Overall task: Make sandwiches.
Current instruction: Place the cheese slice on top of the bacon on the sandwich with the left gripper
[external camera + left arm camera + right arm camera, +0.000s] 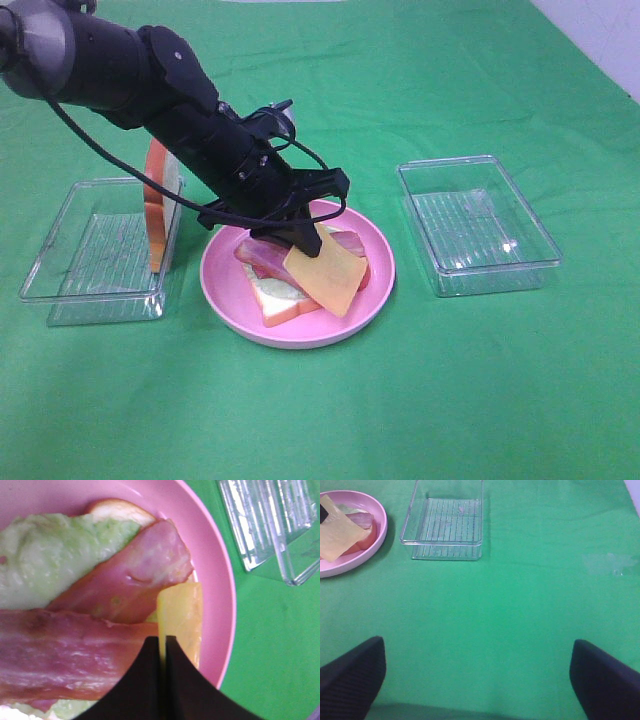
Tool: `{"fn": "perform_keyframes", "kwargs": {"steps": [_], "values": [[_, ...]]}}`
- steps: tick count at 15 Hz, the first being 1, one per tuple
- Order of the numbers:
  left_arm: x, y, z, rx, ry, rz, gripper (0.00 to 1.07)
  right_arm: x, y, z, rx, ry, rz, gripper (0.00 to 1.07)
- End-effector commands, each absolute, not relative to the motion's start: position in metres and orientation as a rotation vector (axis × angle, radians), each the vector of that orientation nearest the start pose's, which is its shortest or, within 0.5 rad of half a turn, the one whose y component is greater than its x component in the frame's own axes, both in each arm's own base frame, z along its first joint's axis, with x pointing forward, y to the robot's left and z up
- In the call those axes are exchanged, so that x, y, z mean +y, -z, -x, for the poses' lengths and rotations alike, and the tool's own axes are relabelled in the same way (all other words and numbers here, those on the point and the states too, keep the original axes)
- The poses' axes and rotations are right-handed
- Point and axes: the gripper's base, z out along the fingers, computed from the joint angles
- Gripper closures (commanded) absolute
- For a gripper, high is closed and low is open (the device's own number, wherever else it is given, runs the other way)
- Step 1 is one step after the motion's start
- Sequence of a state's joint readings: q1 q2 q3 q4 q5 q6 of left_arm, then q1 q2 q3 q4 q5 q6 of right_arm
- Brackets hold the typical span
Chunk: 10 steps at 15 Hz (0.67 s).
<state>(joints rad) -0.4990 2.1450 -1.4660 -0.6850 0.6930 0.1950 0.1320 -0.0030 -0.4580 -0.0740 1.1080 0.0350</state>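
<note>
Left gripper [162,647] jaws pinch the thin, floppy cheese slice [326,277] at its 11 o'clock corner; right gripper [477,675] is released.

green cloth [450,400] covering whole table, round pink plate [375,295] at centre, 2 clear ribbed plastic trays, left tray [60,275] just beside plate, right tray [478,222] near plate's other side, not touching
</note>
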Motion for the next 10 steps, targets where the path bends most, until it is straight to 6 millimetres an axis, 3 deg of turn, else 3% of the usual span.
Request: {"fn": "perform_keyframes", "kwargs": {"steps": [1,6,7,8,9,10], "values": [[-0.2423,-0.1416,-0.3703,2.801,0.731,-0.356,1.07,-0.0064,-0.2612,0.0062,2.089,-0.01,0.098,0.12],[-0.2405,-0.1422,-0.3776,2.731,0.669,-0.356,1.05,-0.0064,-0.2612,0.0062,2.089,-0.01,0.098,0.12],[-0.2404,-0.1422,-0.3775,2.732,0.668,-0.358,0.97,-0.0064,-0.2612,0.0062,2.089,-0.01,0.098,0.12],[-0.2404,-0.1426,-0.3774,2.732,0.67,-0.355,0.81,-0.0064,-0.2612,0.0062,2.089,-0.01,0.098,0.12],[-0.2403,-0.1457,-0.3771,2.733,0.677,-0.333,0.55,-0.0064,-0.2612,0.0062,2.089,-0.01,0.098,0.12],[-0.2403,-0.1493,-0.3771,2.723,0.68,-0.332,0.4,-0.0064,-0.2612,0.0062,2.089,-0.01,0.098,0.12]]}}
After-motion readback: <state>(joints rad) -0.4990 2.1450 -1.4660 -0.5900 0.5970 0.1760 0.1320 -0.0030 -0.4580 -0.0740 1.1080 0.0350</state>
